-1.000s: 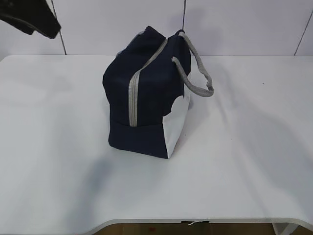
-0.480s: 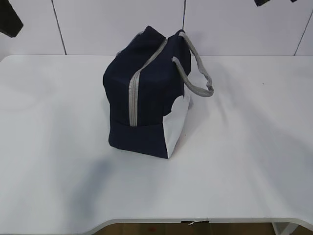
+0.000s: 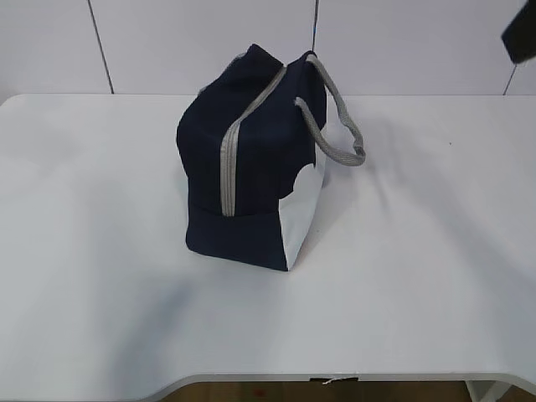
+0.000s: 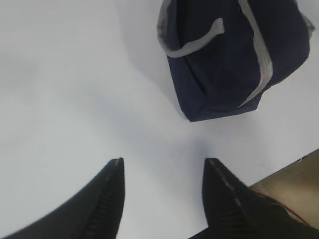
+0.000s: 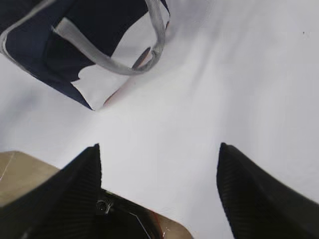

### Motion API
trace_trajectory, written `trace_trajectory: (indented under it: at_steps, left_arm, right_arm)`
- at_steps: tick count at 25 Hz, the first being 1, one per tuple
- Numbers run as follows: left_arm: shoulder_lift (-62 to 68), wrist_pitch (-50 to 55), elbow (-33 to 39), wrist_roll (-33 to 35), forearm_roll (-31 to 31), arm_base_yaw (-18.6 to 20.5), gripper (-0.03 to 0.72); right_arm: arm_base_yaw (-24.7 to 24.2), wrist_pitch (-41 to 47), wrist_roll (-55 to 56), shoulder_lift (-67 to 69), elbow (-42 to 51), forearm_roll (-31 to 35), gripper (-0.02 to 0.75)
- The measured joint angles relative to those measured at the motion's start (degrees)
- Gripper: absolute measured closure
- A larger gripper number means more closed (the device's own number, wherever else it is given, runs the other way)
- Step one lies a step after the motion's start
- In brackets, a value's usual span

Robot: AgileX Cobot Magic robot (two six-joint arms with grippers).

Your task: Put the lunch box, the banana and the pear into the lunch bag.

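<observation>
Since the earlier exterior frames the left arm had cleared out of the top-left corner entirely, and a dark bit of the right arm (image 3: 521, 38) had shifted to the top-right corner, well above and right of the lunch bag (image 3: 251, 159); the bag itself had not moved. Bag stood on the white table (image 3: 100, 251), slightly left of centre, with the grey zipper (image 3: 228, 172) running up its near face and over the top, and it looked closed along the whole visible length. Grey strap handles (image 3: 339, 126) drooped off the bag's right side above the white end panel (image 3: 301, 218). Lunch box, banana and pear were not visible in any view, so my read: all three were inside and the bag zipped, task effectively done, arms retreating; can't confirm contents through fabric. Left gripper (image 4: 162, 199) hung high, away from the bag's corner, jaws parted about halfway, nothing between them. Right gripper (image 5: 159, 186) hung off the bag's end-panel side, jaws spread wide, also empty. Room: bare table all round the bag, no clutter. Table's near edge showed in both wrist views close under the fingers, so both arms sat near that edge. Only snag risk near the bag was the loose strap loop.
</observation>
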Motion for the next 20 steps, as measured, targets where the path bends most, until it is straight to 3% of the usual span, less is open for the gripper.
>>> trace_trajectory:
  at_steps: [6, 20]
  left_arm:
    - [-8.18, 0.09, 6.43, 0.00, 0.00, 0.00, 0.307]
    - [-37.93, -0.40, 36.97, 0.00, 1.14, 0.00, 0.307]
  right_arm:
    - [0.00, 0.00, 1.96, -8.03, 8.92, -1.27, 0.191]
    - [0.00, 0.12, 3.23, -32.44, 25.15, -3.84, 0.192]
